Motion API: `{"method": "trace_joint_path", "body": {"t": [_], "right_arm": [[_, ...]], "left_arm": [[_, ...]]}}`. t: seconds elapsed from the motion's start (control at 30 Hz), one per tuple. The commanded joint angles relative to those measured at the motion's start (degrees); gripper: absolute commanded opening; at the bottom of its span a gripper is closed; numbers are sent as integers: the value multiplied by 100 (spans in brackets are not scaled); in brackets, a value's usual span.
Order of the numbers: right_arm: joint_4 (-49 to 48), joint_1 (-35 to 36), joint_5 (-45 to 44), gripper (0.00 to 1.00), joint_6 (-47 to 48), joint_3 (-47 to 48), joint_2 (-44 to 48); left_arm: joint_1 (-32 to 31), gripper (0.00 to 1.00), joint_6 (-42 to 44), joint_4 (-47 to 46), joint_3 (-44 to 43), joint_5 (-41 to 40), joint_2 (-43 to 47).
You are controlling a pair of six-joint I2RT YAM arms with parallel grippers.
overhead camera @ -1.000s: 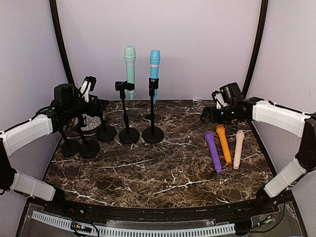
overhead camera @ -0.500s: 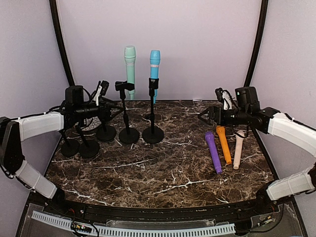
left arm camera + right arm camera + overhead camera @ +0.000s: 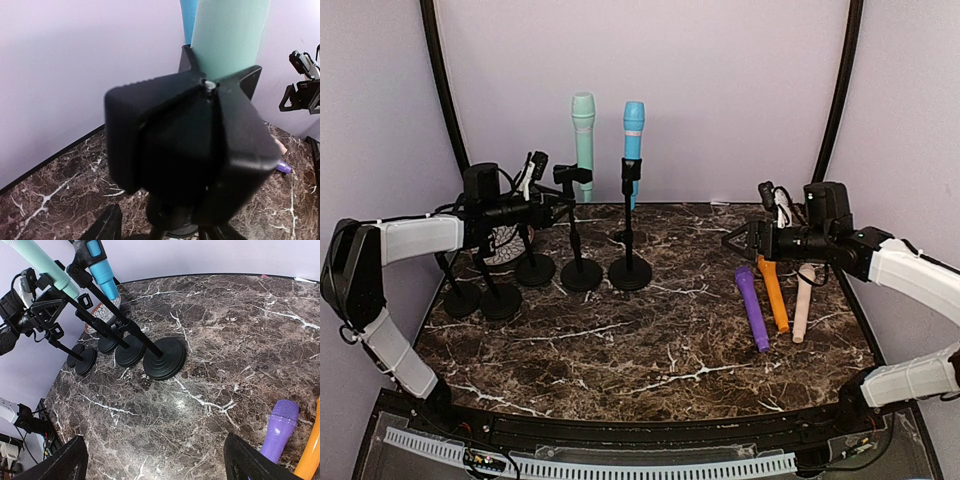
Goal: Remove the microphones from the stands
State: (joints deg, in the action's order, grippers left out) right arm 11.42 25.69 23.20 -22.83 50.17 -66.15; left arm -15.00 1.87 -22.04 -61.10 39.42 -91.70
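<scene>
Mint-green microphone (image 3: 582,125) upright in its stand (image 3: 581,274), far centre, not yet removed | left gripper (image 3: 556,206) beside the clip, jaws apart, nothing grasped | right gripper (image 3: 732,240) jaws apart, empty, near three loose microphones (image 3: 773,292) at right | we judge grasp and lift-out remain.

Mint-green microphone (image 3: 583,130): slim, upright, head up, lower end seated in the black clip (image 3: 573,175) of a black stand (image 3: 581,272) with a thin pole and round base. It sits near the far edge of the worktop, left of centre. Blue microphone (image 3: 634,135): same upright pose, clipped in a second black stand (image 3: 630,272) just to the right. Bases side by side.
</scene>
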Motion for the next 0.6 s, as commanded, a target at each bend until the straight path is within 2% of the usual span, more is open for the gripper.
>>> {"method": "trace_joint_path", "body": {"t": [0.0,0.2,0.27,0.43,0.57], "right_arm": [[-373,-28,89,96,-41,-112,214],[-338,-29,-4,95,-4,-126,197],[-353,-28,-12,95,6,-146,196],[-418,-30,-5,95,-20,-212,199],[-452,-29,-8,95,-39,-260,195]], "left_arm": [[-36,49,19,-235,-246,-53,-101],[-51,37,157,-119,-365,-37,-203],[-61,37,152,-135,-390,-4,-216],[-147,47,184,-222,-416,-140,-198],[-184,45,25,-591,-289,-333,-132]]}}
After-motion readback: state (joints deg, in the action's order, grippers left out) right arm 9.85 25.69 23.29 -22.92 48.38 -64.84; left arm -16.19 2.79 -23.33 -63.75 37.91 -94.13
